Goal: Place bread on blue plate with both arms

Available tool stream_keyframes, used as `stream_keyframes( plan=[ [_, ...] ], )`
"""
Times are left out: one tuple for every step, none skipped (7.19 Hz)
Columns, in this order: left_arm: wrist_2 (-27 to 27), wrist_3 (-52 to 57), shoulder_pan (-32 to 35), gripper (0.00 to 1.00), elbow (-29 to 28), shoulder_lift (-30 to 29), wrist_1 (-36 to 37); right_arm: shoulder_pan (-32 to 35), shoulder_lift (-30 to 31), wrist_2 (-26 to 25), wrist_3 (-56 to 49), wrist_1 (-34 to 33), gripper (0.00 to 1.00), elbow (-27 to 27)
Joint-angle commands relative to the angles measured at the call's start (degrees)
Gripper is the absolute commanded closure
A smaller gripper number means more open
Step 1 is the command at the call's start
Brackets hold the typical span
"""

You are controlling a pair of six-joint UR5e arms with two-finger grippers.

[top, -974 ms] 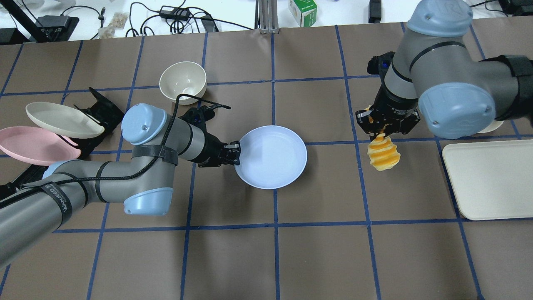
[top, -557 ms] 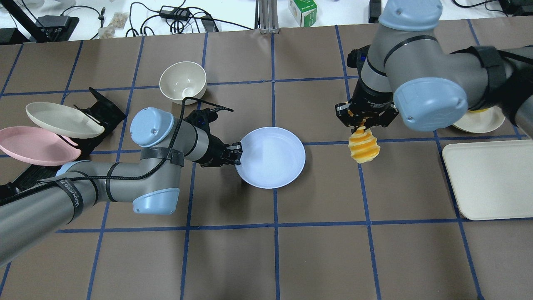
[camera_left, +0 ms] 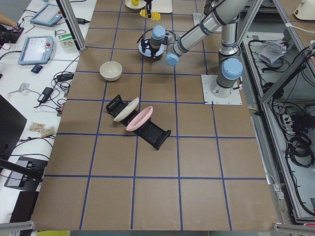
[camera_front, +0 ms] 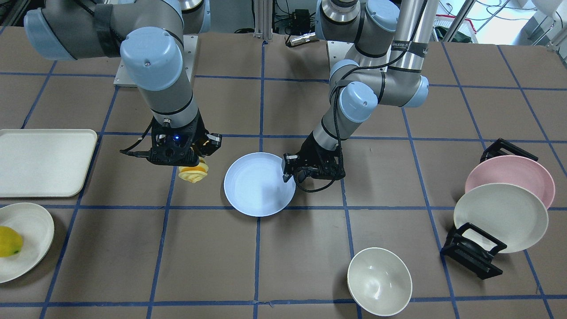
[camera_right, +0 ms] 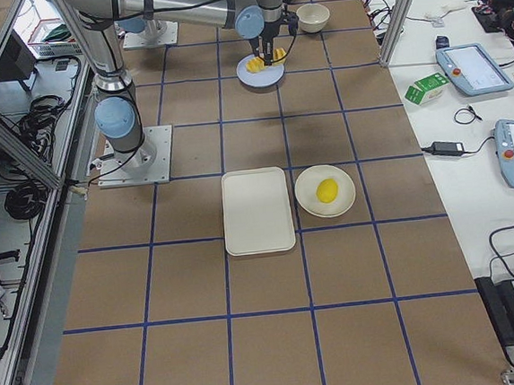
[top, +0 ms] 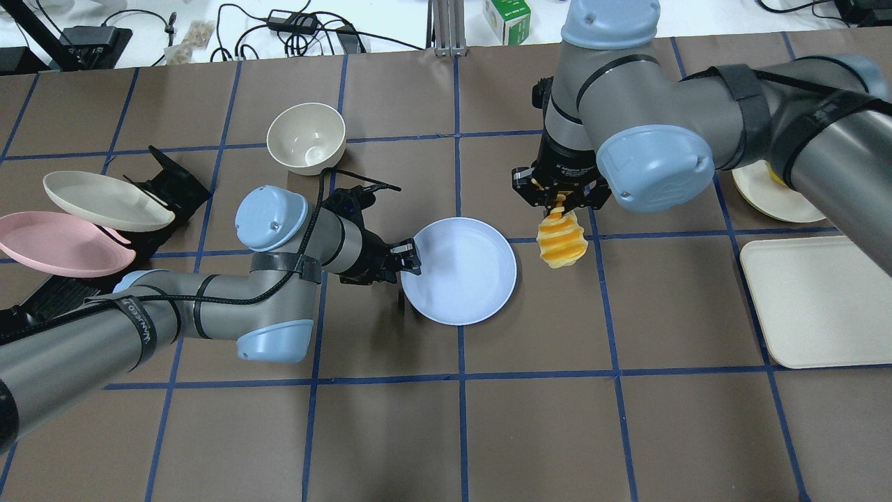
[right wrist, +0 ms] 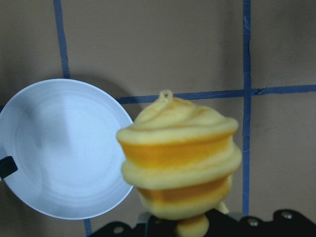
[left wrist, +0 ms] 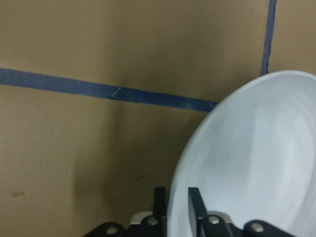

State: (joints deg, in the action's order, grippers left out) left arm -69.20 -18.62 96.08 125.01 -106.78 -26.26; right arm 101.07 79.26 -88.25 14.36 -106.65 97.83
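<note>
**Bread hangs beside the blue plate, one arm on each**

The right fingers (top: 547, 201) are closed on the narrow top end of the bread (top: 562, 242). The ridged yellow-orange loaf hangs straight down from them, clear of the worktop (top: 543, 432). In the overhead view it hangs just beside the blue plate (top: 463, 272), off the rim on the robot's right and not over the dish. The right wrist view looks down the loaf's length, with the plate to its left and a blue tape cross on the brown surface behind it.

The left fingers (top: 411, 252) are opening around the plate's rim, letting it go on the side facing the robot's left. The left wrist view shows one finger on each face of the rim. A dark shadow lies on the worktop under that edge, but that side is down on the surface. I cannot tell whether the far edge touches the surface. Nothing lies on the plate.

A cream bowl (top: 306, 137) stands upright on the far side of the left arm in the overhead view. Well off to the robot's left, a black rack (top: 171, 183) holds a pink plate (top: 59, 244) and a cream plate (top: 104, 201), both leaning. On the robot's right lie a cream tray (top: 819, 300) and, near it, a white plate (camera_front: 31, 230) carrying a yellow lemon (camera_front: 9, 241).
</note>
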Motion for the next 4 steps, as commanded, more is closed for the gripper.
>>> stream_keyframes(
  plan=[
    [-0.1,0.4,-5.3,0.0,-2.0,2.4,-0.7,2.6,-1.8,0.4,4.5,-1.7,1.0,-1.5],
    [-0.1,7.5,-9.0,0.0,-3.6,4.7,-3.9,3.2,-3.1,1.4,7.4,-2.1,1.0,-2.0],
    [-2.2,10.7,-10.4,0.0,-6.8,8.0,-14.5,3.7,-4.6,1.5,7.7,-4.9,1.0,-2.0],
    [-11.0,16.5,-10.4,0.0,-12.1,11.4,-26.6,6.2,-8.1,1.5,10.7,-7.8,1.0,-2.2]
  ],
)
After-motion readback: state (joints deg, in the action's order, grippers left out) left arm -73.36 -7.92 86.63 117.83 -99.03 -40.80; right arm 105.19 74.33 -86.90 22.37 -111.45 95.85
